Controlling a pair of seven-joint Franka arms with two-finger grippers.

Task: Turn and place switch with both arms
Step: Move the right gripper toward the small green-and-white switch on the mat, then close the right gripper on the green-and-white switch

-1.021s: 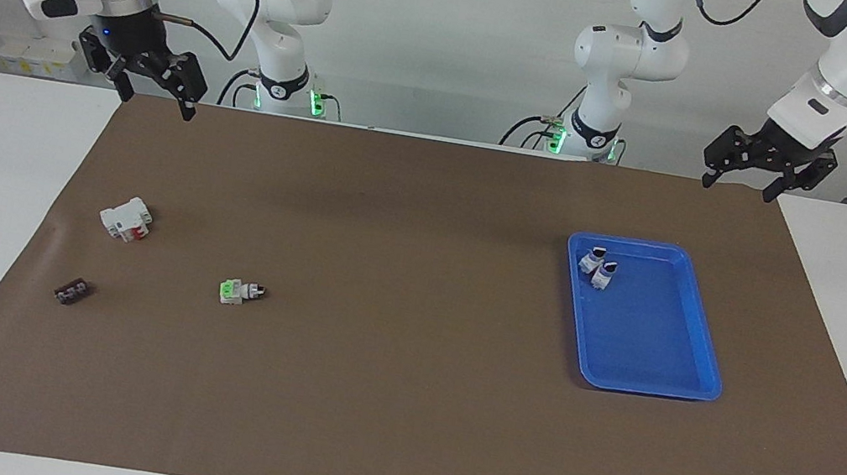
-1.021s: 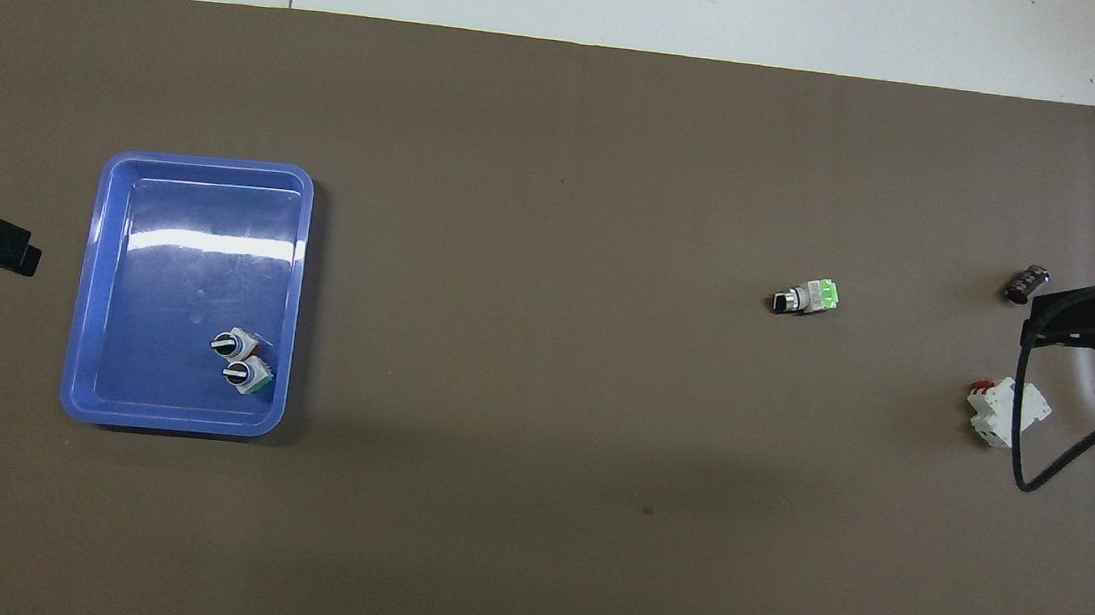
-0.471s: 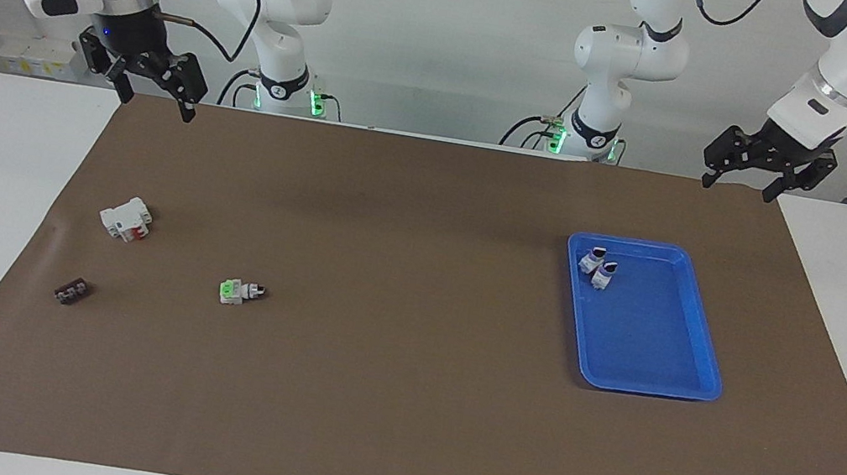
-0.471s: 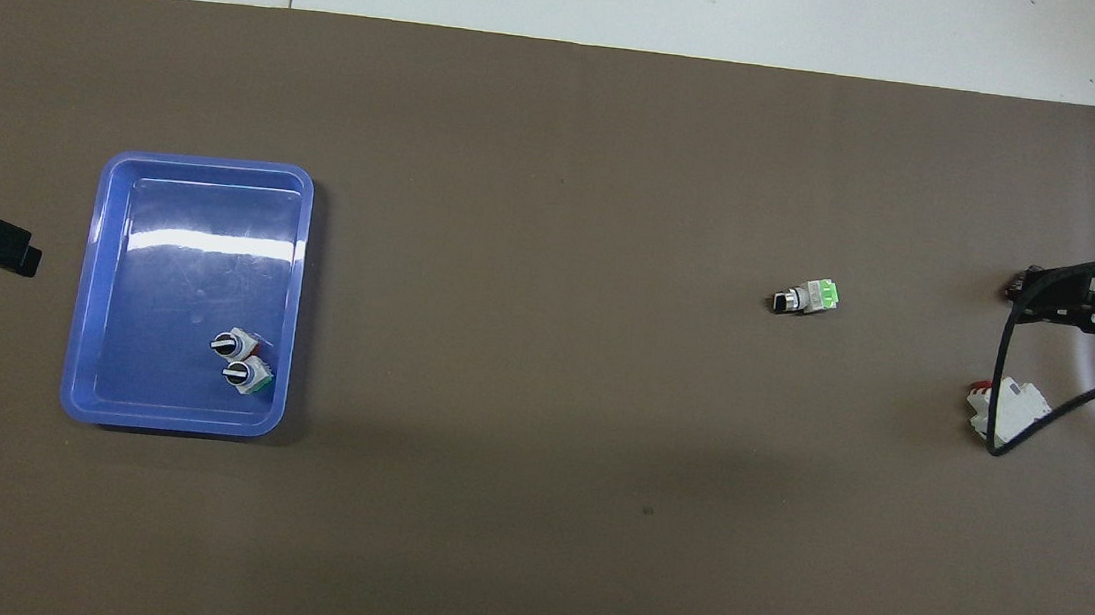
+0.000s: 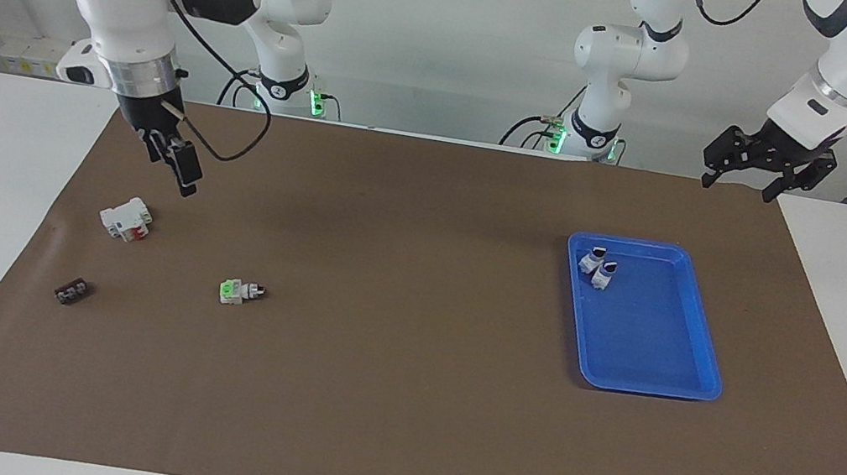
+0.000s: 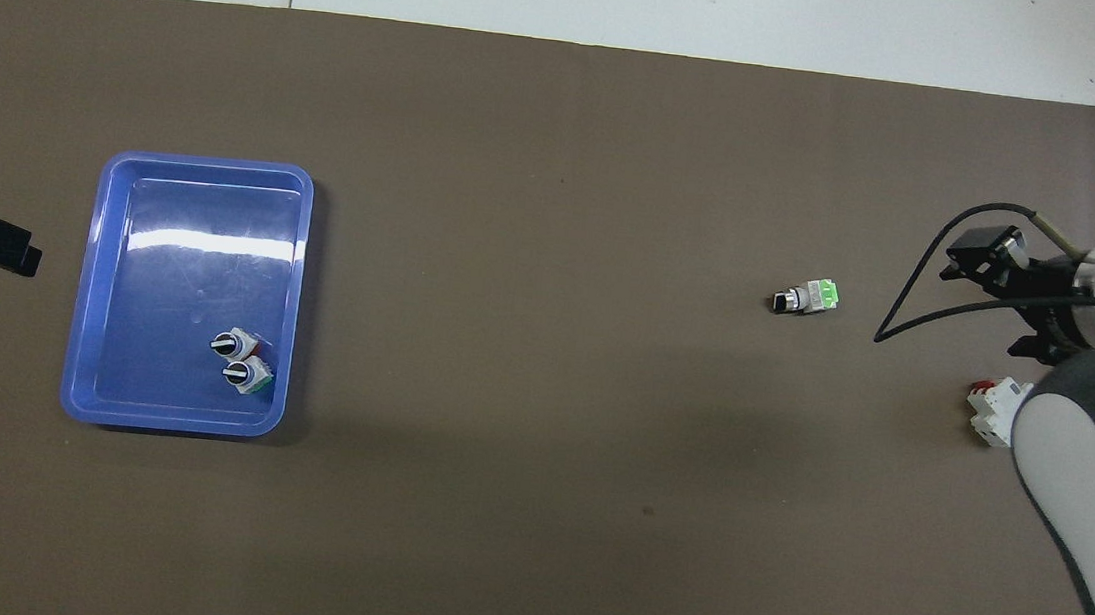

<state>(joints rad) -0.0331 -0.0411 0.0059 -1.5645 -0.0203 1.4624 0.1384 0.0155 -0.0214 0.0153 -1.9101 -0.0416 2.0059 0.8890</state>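
The switch (image 5: 241, 292) lies on its side on the brown mat, green end toward the right arm's end of the table, black knob toward the middle; it also shows in the overhead view (image 6: 807, 297). My right gripper (image 5: 172, 164) is open and empty, tilted down over the mat close to the white block with a red part (image 5: 126, 218), well apart from the switch. In the overhead view the right gripper (image 6: 995, 300) hides the tiny black block. My left gripper (image 5: 740, 184) is open and empty and waits over the mat's edge at the left arm's end.
A blue tray (image 5: 707, 376) at the left arm's end holds two other switches (image 5: 597, 267). A tiny black ridged block (image 5: 72, 292) lies farther from the robots than the white block. The right arm's cable (image 6: 910, 302) hangs near the switch in the overhead view.
My right arm has swung down and toward the table's middle, bringing its gripper lower over the mat near the white block. The left arm and the switch have not moved.
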